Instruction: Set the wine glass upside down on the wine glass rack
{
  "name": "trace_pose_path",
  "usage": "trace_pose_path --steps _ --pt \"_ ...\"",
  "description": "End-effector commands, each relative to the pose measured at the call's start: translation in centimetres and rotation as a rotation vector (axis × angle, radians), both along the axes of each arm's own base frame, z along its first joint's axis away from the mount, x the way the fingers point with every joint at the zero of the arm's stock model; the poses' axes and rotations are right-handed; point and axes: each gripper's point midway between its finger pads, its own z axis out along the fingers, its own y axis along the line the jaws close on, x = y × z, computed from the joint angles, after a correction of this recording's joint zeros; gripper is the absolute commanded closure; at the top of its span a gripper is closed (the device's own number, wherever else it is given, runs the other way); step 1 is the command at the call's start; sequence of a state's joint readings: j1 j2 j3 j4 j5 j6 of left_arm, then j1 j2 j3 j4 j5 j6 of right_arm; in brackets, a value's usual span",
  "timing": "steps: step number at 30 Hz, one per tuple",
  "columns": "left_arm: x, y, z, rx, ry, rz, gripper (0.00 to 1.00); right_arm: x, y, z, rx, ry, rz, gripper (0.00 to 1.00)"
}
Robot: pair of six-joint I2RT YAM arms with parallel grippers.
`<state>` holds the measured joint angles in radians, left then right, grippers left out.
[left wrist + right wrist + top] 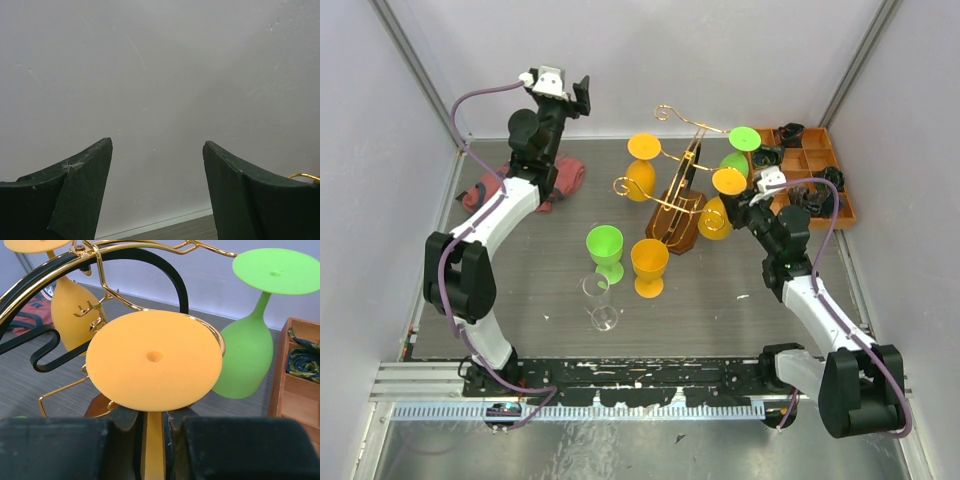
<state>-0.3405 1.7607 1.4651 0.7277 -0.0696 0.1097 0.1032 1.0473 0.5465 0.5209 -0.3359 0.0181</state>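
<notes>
On the tabletop (520, 290), the rack (678, 205) stands mid-scene. On the rack's right side, the right fingers (220, 445) are clamped on the stem of the upside-down orange glass (154, 360), foot up by the gold wire. Far left of the rack, the left fingers (75, 195) are spread, empty, facing the wall (160, 75).

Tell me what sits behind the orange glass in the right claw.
Gold rack wires, the dark loop and a hanging green glass. The orange glass's foot covers part of the rack.
</notes>
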Motion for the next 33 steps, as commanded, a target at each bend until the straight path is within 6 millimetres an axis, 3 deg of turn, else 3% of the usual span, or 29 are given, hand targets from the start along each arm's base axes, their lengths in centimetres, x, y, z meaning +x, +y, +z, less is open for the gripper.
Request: trace_pose_path --steps 1,9,19,33 --pt "-0.4 1.0 2.1 -0.016 -0.062 0.025 0.20 1.1 0.4 4.3 0.039 -0.125 0.012 0.99" --pt "-0.1 1.4 1.9 -0.016 -0.060 0.030 0.20 2.4 0.1 4.5 0.041 -0.138 -0.019 0.99" --pt "0.1 1.6 1.8 -0.015 -0.058 0.032 0.20 4.1 -2.2 4.4 0.049 -0.122 -0.168 0.99" --pt "0.5 1.5 1.5 -0.024 -0.052 0.024 0.20 2.3 -3.2 3.4 -0.002 -0.107 -0.202 0.99"
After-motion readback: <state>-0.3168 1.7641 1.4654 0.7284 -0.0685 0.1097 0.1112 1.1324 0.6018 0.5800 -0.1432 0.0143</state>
